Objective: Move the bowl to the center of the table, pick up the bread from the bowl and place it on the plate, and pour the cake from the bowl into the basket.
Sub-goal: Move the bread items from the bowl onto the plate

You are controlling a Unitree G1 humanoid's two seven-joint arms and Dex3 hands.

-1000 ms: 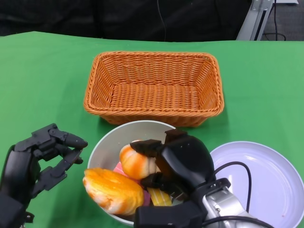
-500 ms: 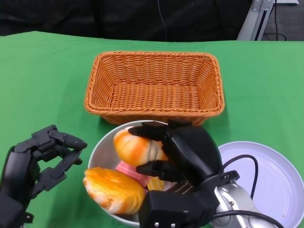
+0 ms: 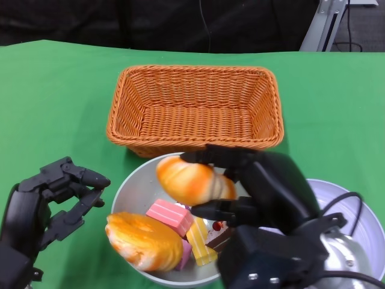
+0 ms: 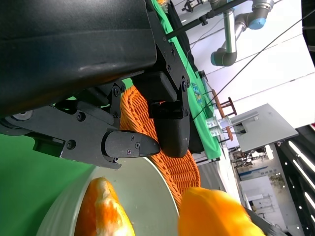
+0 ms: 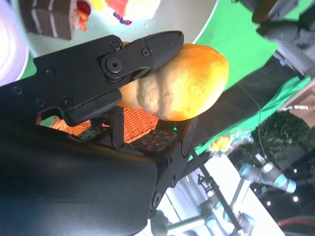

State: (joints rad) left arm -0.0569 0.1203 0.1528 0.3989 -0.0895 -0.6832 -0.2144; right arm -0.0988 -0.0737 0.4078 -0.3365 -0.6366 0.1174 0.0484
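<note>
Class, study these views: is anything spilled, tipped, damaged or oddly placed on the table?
Nothing stands out. The bowl sits upright with its cakes inside, the basket and plate lie flat, and the right hand holds a bread roll above the bowl.

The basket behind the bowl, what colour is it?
Orange-brown woven wicker. The basket shows best in the head view.

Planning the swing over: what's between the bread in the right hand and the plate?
In the head view, only the right hand itself and the bowl's rim lie between the bread and the plate; nothing else shows there.
</note>
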